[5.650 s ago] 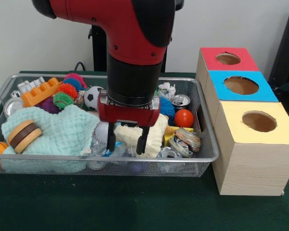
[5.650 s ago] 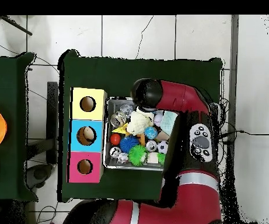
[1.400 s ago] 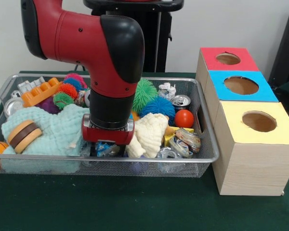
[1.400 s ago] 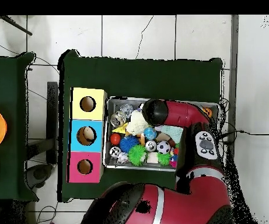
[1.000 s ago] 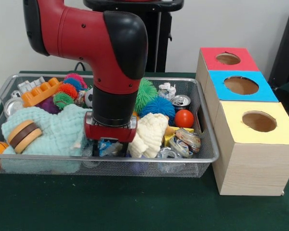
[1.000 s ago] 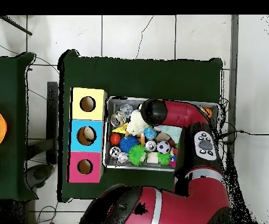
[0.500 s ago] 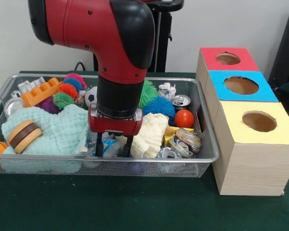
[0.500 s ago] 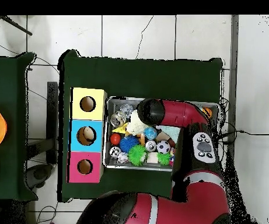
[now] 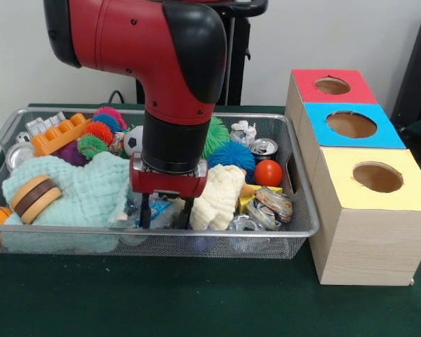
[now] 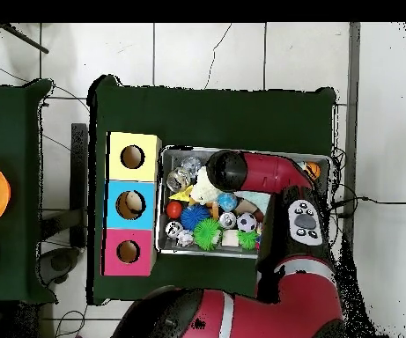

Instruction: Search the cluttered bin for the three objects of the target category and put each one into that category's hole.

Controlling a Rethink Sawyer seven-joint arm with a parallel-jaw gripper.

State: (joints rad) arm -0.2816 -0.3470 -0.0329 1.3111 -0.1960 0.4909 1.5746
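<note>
The crumpled clear plastic piece (image 9: 165, 208) lies at the near side of the wire bin (image 9: 196, 231), just left of the middle. It sits low among the clutter, between the mint cloth (image 9: 84, 189) on its left and the cream cloth (image 9: 217, 195) on its right. It looks pale, bluish and crinkled, thin and light, and I judge it will give way and slip if pinched

My gripper (image 9: 166, 212) hangs over it with the fingers (image 9: 145, 210) spread wide, one on each side of the plastic and not closed on it. From overhead my own arm (image 10: 259, 172) hides the spot

I cannot tell from here which category I am meant to collect, so taking this piece is a guess. To grasp it well I should go straight down and keep the fingers clear of the cream cloth that lies just beside it. I should close slowly until the plastic stops yielding, and lift only once nothing else comes up with it

Farther right in the bin are a red ball (image 9: 268, 172) and a dented can (image 9: 264, 147), with spiky balls (image 9: 228, 156) behind. Right of the bin stands a row of boxes: the yellow box (image 9: 400, 184) nearest, then the blue box (image 9: 316, 125), then the red box (image 9: 305, 83), each with a round hole on top
</note>
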